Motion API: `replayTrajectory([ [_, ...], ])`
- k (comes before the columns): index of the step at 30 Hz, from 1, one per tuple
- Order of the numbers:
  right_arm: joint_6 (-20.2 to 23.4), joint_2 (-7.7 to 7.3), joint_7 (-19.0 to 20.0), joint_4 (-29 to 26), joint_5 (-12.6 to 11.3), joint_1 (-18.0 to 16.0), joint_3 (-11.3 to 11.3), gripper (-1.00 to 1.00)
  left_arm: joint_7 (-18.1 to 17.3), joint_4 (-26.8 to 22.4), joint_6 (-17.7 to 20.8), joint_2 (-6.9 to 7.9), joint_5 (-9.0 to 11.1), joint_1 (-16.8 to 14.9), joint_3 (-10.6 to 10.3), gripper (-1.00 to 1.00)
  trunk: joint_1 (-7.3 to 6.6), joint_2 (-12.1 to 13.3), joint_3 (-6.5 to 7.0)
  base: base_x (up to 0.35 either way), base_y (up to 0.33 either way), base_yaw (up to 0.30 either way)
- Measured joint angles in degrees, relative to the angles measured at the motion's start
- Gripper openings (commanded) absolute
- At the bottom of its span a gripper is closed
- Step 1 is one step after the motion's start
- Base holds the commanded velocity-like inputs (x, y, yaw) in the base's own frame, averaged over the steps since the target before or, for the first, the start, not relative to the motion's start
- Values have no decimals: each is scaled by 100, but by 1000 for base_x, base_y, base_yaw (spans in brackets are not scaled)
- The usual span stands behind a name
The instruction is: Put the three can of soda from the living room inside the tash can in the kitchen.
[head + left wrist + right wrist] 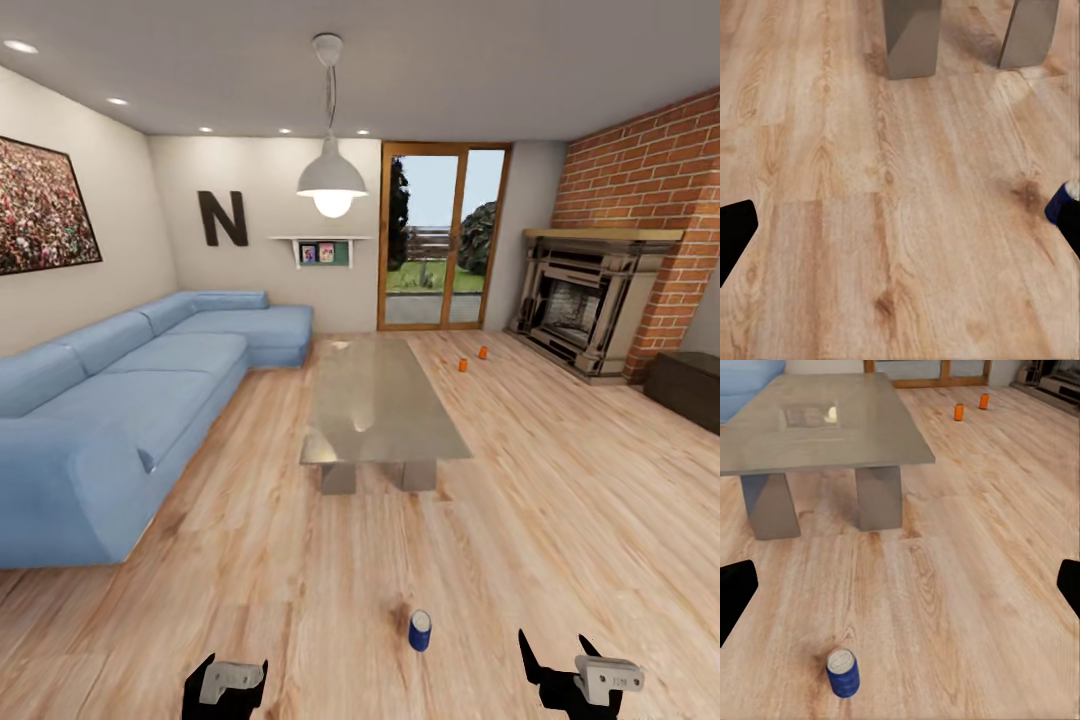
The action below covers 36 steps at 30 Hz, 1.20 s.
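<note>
While both arms hang low over the plank floor [560, 480] of the living room, left gripper [226, 683] and right gripper [570, 668] spread apart, clamping nothing. Seen upright on the boards beyond the glass-topped low table [380, 395], toward the fireplace [580, 305]: 2 orange cans of soda [463, 365] [483, 352]. Nearer, between the grippers, 1 blue can [420, 631] standing upright.

Black hands [559, 655] (pointed fingers), pale grey housings.

Two cans [472, 359] beyond low table [380, 400]
</note>
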Motion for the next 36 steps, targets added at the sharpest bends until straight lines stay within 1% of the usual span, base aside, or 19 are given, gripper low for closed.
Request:
replayTrajectory([
  [11, 0, 0, -6, 1, 0, 2, -1, 100, 0, 0, 1, -1, 0, 0, -8, 100, 0, 0, 0, 135, -257, -241],
  [36, 2, 0, -8, 6, 5, 1, -1, 100, -4, 0, -1, 0, -1, 0, -9, 100, 0, 0, 0, 100, -270, -245],
])
